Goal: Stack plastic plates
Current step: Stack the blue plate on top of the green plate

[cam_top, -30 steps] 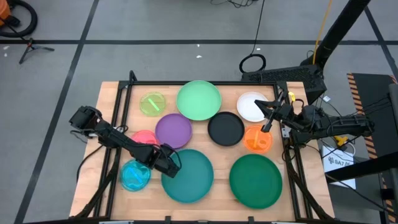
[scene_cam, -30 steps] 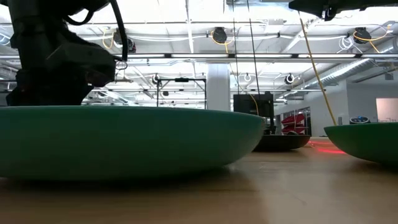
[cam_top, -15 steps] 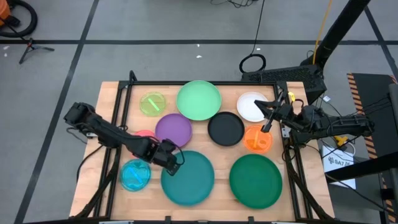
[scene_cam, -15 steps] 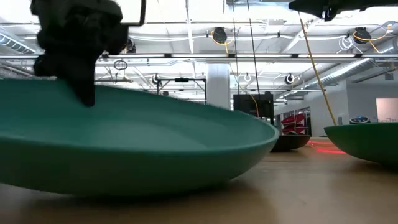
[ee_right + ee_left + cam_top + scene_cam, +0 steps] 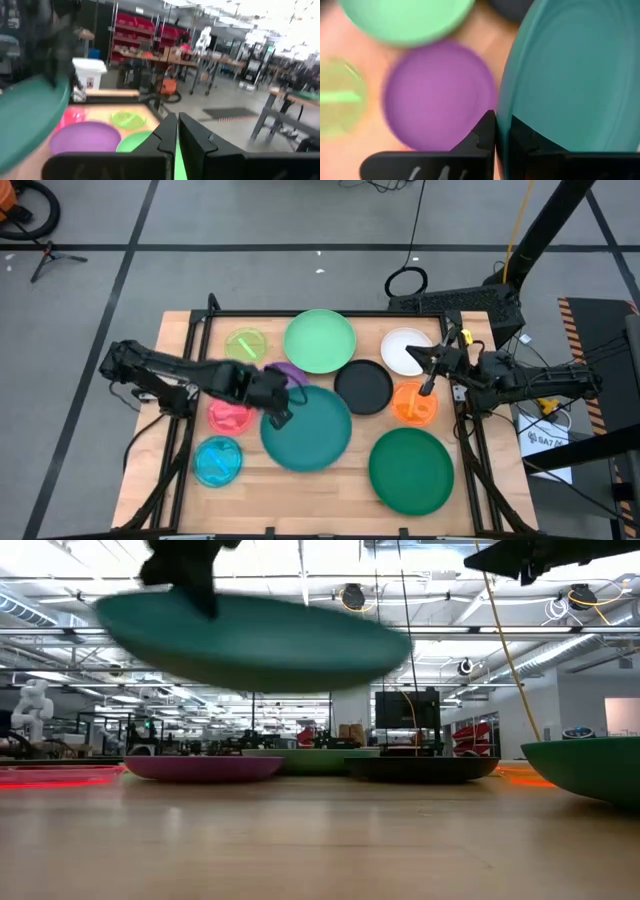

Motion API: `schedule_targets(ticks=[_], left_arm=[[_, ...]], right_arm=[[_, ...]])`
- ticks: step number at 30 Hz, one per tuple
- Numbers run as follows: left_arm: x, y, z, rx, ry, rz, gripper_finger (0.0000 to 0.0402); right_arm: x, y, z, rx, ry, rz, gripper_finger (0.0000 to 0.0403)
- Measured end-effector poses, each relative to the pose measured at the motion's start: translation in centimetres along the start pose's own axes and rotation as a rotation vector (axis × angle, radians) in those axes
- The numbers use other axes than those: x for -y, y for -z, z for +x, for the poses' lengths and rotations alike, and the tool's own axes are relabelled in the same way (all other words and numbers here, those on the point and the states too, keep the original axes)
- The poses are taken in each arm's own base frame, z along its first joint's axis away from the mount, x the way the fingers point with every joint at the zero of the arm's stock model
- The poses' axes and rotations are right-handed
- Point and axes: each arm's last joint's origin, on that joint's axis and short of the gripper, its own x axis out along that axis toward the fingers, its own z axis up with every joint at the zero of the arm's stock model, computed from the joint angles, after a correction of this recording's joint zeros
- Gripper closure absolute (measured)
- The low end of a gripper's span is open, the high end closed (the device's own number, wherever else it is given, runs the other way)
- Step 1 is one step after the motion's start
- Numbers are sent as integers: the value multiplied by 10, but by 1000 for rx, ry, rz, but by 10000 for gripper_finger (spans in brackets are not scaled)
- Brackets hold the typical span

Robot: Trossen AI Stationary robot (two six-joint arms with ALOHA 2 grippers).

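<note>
My left gripper (image 5: 278, 412) is shut on the large teal plate (image 5: 307, 428), which hangs in the air in the low view (image 5: 255, 640) and partly covers the purple plate (image 5: 290, 372). My right gripper (image 5: 430, 375) hovers shut and empty between the white plate (image 5: 403, 350) and the orange plate (image 5: 414, 404). Flat on the table lie the light green plate (image 5: 320, 340), yellow-green plate (image 5: 245, 346), black plate (image 5: 362, 388), dark green plate (image 5: 411, 470), pink plate (image 5: 230, 416) and blue plate (image 5: 218, 460). My left gripper pinches the teal plate's rim (image 5: 501, 127) on its left side between the two fingers, one on the inner face and one on the outside. The fingers reach in from the table's left. The plate is lifted clear of the table and sits nearly level.
Bare wood shows along the near edge, between the blue plate and the dark green plate. A black frame (image 5: 200, 320) borders the tabletop. Cables and the right arm's base crowd the right edge (image 5: 500, 380).
My left gripper rose and moved toward the far edge with the teal plate. The plate's left rim tipped up first, then the whole plate came off the table. It now hangs above the wood and over part of the purple plate.
</note>
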Motion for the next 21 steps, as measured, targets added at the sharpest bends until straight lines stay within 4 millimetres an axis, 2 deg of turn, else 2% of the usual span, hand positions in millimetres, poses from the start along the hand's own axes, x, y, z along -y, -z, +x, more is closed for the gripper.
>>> schedule_targets(ticks=[3,7,10,16,21], left_arm=[[-11,-28,-21,81,14,69,383],[-34,-58,-33,158,-6,121,383],[-59,-78,-30,193,-31,125,383],[-120,-108,-19,204,-59,73,383],[-166,-127,-12,245,-49,2,383]], right_arm=[[-1,6,0,-55,-10,26,390],[-3,11,1,-106,-16,73,390],[-3,12,1,-116,-16,95,390],[-3,15,1,-138,-16,118,390],[-4,15,1,-141,-17,115,390]])
